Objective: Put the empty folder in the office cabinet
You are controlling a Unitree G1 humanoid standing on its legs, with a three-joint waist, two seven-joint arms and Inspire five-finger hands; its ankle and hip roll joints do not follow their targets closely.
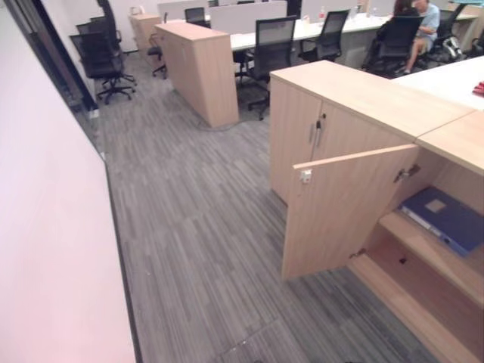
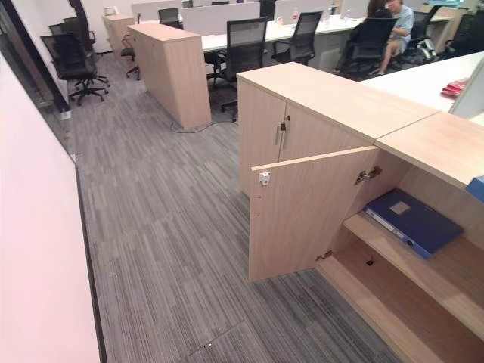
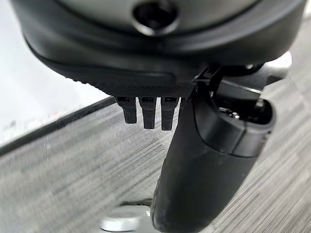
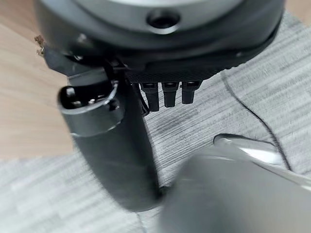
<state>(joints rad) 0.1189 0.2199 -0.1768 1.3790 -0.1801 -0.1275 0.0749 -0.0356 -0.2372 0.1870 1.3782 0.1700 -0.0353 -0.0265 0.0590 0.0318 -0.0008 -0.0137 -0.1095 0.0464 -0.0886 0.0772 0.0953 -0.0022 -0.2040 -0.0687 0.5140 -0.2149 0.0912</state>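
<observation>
Blue folder (image 2: 414, 220) lying flat on middle shelf (image 2: 423, 266) inside open office cabinet (image 2: 333, 94). Cabinet door (image 2: 302, 212) swung wide over grey striped carpet (image 2: 166, 242).

Left robot hand (image 3: 204, 160): fingers straight, relaxed, empty, hanging above carpet. Right robot hand (image 4: 116, 145): same, beside cabinet's pale wood.

Risk, my guess: door left ajar, a swinging arm could clip its edge; metal hinge (image 2: 367, 176) may strain. Folder's smooth rigid cover could slide on slick laminate if nudged.
</observation>
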